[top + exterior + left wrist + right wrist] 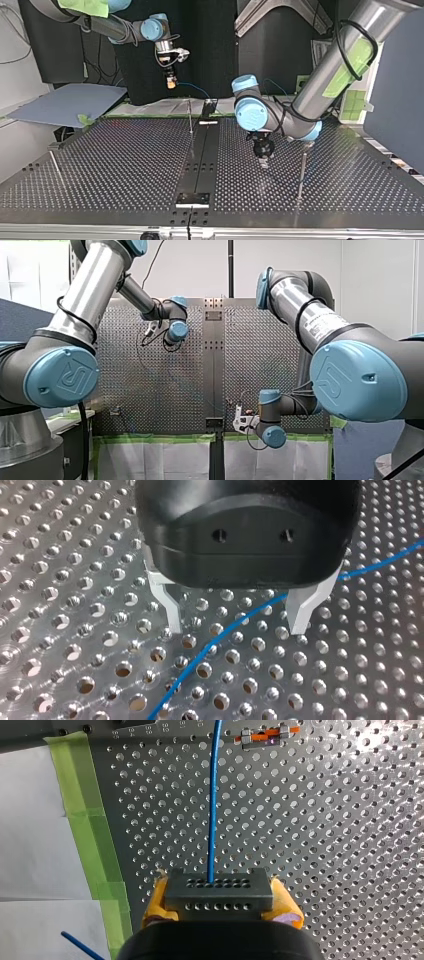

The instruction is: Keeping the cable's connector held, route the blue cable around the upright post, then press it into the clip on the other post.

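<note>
Where my right pincer clenches: one grey connector, between its yellow pads.
Blue cable: one, running straight ahead from the connector.
My left pincer: released, two fingers astride the cable, above the table.

The table is bright perforated metal, glinting. The blue cable has a smooth, plastic-looking jacket. My left gripper is matt black, its fingers pale satin metal. My right gripper has yellow, rubbery-looking pads. The connector is matt dark grey, and the green tape is matt.
</note>
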Tool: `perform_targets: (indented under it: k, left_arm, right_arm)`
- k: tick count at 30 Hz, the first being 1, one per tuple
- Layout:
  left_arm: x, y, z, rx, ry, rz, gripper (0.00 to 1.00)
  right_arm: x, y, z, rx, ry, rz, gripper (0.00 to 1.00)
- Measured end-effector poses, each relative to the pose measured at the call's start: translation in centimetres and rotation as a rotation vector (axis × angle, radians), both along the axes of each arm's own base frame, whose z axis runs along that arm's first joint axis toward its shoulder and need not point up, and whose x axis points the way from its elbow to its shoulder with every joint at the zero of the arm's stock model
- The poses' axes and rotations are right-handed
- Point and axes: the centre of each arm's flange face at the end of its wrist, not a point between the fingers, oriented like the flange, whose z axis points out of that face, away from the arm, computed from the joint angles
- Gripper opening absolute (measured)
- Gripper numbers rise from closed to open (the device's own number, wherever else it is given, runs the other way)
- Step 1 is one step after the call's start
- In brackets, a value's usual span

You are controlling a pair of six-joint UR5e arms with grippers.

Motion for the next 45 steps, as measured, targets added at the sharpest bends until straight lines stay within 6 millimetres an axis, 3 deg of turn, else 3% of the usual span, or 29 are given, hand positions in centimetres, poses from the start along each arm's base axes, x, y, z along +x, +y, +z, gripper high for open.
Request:
perform_targets:
  k: [5, 16, 28, 36, 45]
  left_arm:
    - [0.1, -0.3, -1.2, 0.048, 0.028, 0.002, 0.99]
    - [0.8, -0.3, -7.4, 0.179, 0.146, 0.054, 0.99]
    - [0.9, -0.3, -8.8, 0.204, 0.168, 0.073, 0.99]
    - [0.7, -1.0, -12.9, 0.233, 0.228, 0.065, 0.99]
    - [0.6, -1.0, -14.4, 0.226, 0.243, 0.082, 0.99]
  right_arm:
    - [0.1, 0.1, 0.0, 0.000, 0.001, 0.002, 0.00]
    - [0.1, 0.1, 0.0, 0.000, 0.001, 0.005, 0.00]
    - [0.2, 0.2, 0.0, 0.000, 0.001, 0.005, 0.00]
    - [0.1, 0.2, 0.0, 0.002, 0.002, 0.006, 0.00]
    - [0.1, 0.2, 0.0, 0.002, 0.003, 0.005, 0.00]
